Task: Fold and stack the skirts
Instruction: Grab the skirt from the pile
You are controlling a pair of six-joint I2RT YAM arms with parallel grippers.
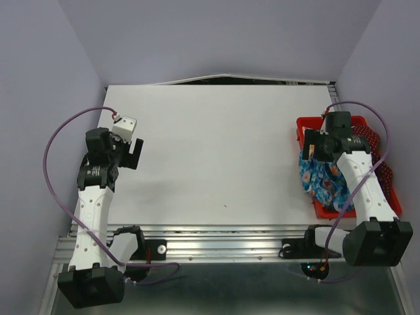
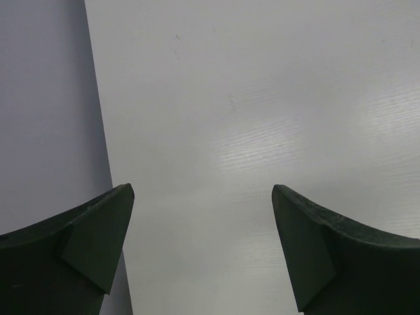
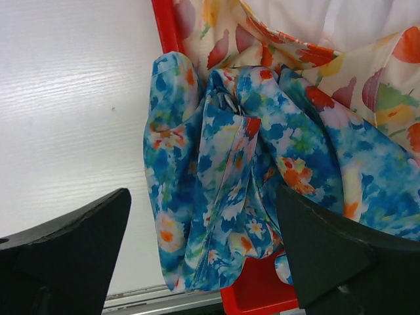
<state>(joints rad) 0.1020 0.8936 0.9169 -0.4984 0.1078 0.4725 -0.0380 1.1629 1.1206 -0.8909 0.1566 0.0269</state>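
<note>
The right gripper (image 3: pixel 202 195), jaws wide apart, hangs just over the blue skirt (image 3: pixel 197 151), which drapes over the red bin's (image 3: pixel 164 26) left rim. Beyond it, the cream skirt (image 3: pixel 367 85) and dark red skirt (image 1: pixel 384 174) lie in that bin. The left gripper (image 2: pixel 203 190), also spread, hovers well apart over the table (image 1: pixel 216 151).

Left tool (image 2: pixel 202 191) viewed from the wrist, jaws spread wide. Two dark fingers (image 2: pixel 82 246) at the lower corners, one left and one right, tips curving upward and well apart, each with a flat inner face turned toward the other. Between and beyond the tips, a white surface (image 2: pixel 262 72), matt, with faint horizontal ribbing and a pale sheen right of centre. A few tiny dark specks (image 2: pixel 230 102) on its upper part. Along the left side, a grey-lilac wall (image 2: pixel 39 111), meeting the surface in a straight edge slanting from the top toward the left fingertip.
</note>
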